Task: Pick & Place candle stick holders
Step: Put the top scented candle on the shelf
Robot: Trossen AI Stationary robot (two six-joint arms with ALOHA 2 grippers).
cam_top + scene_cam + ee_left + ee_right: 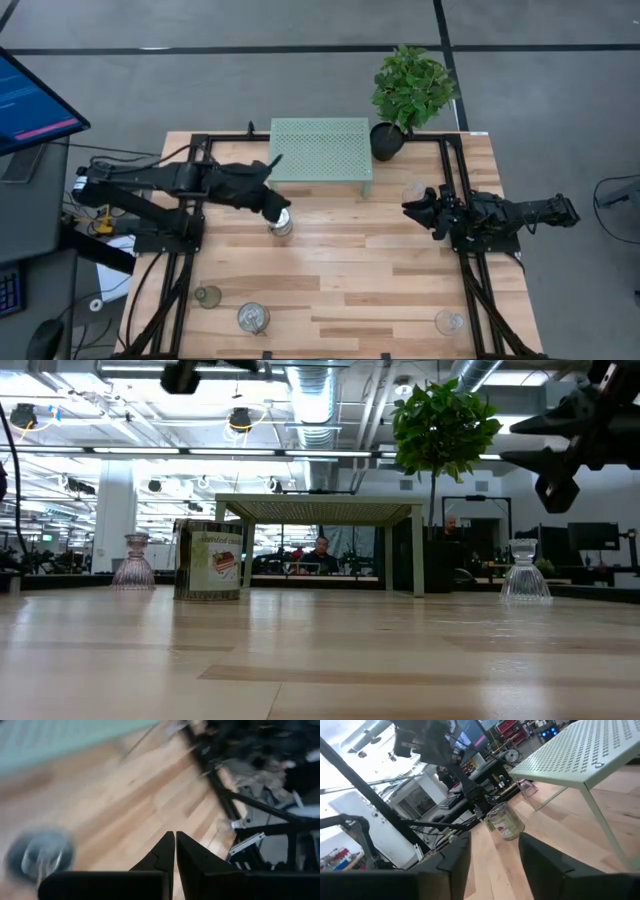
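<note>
Near the table's [330,290] middle: silvery jar [281,224], left gripper [272,200] just above, fingers closed, empty. Right gripper [415,208], parted, empty, near clear holder [412,192]. Risk, judged: closed fingers descending could topple the jar.

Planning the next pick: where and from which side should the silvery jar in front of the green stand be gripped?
I'd grip the silvery jar across its straight round body, coming from straight above: it stands upright with free space around it, apart from the green stand. The left hand, shut near it, would have to open first.
</note>
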